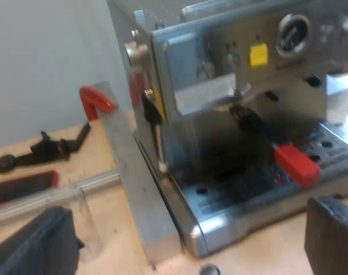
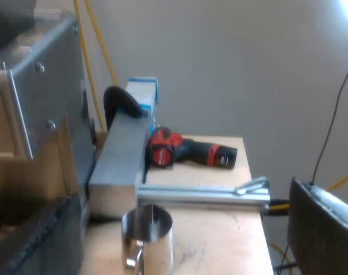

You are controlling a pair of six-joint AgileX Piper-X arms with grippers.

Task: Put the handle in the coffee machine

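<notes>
The espresso machine (image 1: 248,74) stands close before my left gripper (image 1: 185,255). The metal holder sits under the machine's front, and its dark handle (image 1: 255,125) sticks out over the drip tray (image 1: 328,150) and ends in red (image 1: 297,165). My left gripper is open, its fingers (image 1: 39,243) wide apart near the machine's base and touching nothing. My right gripper (image 2: 180,246) is open too, beside the machine's steel side (image 2: 45,97), with nothing between its fingers (image 2: 325,229).
A steel jug (image 2: 146,238) stands on the wooden table near my right gripper. A red and black drill (image 2: 188,150), an aluminium rail (image 2: 202,195) and a grey metal block (image 2: 122,154) lie beyond it. A red clamp (image 1: 95,98) and a black tool (image 1: 45,150) lie beside the machine.
</notes>
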